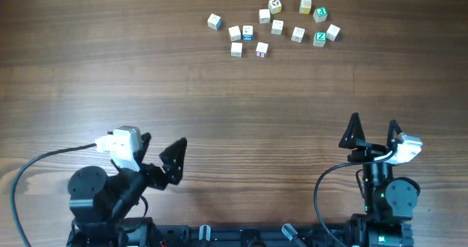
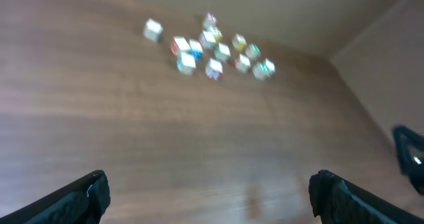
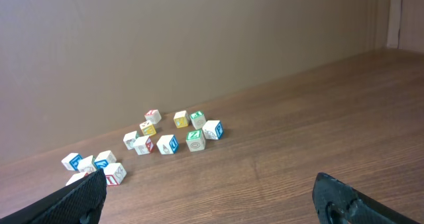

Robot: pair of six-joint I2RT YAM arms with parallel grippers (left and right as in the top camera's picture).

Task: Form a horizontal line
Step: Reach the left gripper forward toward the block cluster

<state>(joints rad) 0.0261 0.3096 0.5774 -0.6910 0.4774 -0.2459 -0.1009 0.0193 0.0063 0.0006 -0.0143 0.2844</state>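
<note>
From my seat, closest to me along the near edge of the table (image 1: 219, 108), the left gripper (image 1: 159, 150) sits by the near left corner with its fingers spread wide and nothing between them. The right gripper (image 1: 374, 126) sits by the near right corner, likewise parted and empty. I read that as the left arm moving and the right arm parked: both pincers are opened ahead of any pick and are well apart from the work. The broad middle of the worktop between them and the blocks is bare wood, so either arm has a long reach ahead. All the letter cubes (image 1: 277, 26) lie in a loose scatter by the far edge, right of centre, so I judge the right arm the more natural one to use. The horizontal line is not formed. The nearest thing to it is three cubes with green and blue marks (image 3: 195, 140) at the right end of the scatter, near each other but staggered and not edge to edge. The left wrist view is too blurred to read faces.
</note>
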